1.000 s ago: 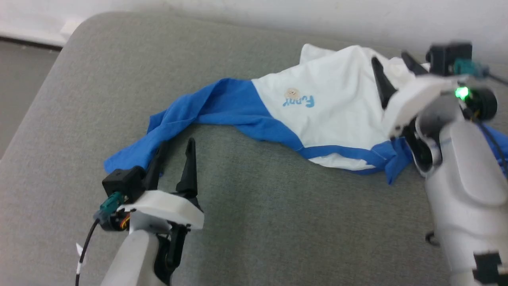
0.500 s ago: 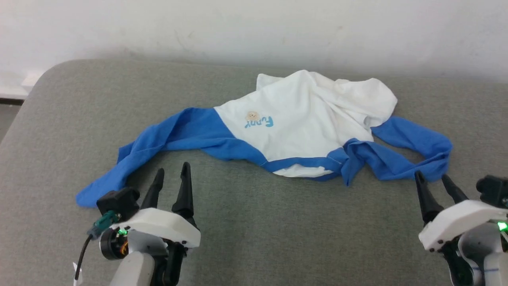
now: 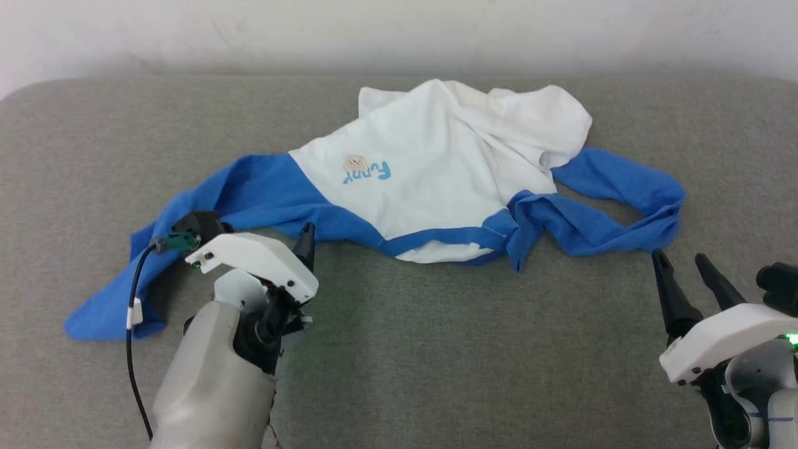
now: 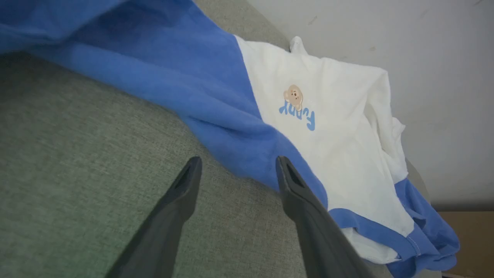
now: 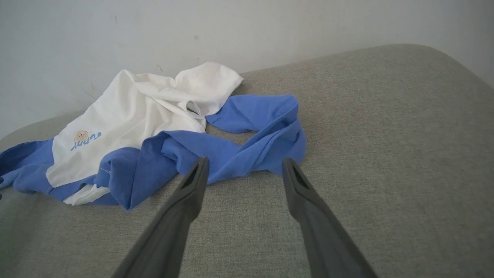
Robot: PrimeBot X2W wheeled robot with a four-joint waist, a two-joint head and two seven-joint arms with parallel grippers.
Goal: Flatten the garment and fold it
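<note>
Padded grey surface: carries the garment, which lies toward the wall.
Garment: long axis runs left to right, with the white body bunched in the middle.
Left end effector: released and empty, at the near edge of the left sleeve. This is the nearer arm.
Right end effector: released and empty, just short of the doubled right sleeve.

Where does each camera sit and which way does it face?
Head view: on the head, looking down at the garment; left gripper and right gripper show.
Left wrist view: wrist-mounted, along its open fingers toward one blue sleeve.
Right wrist view: wrist-mounted, along its open fingers toward the other sleeve.
All share the chest print.
</note>
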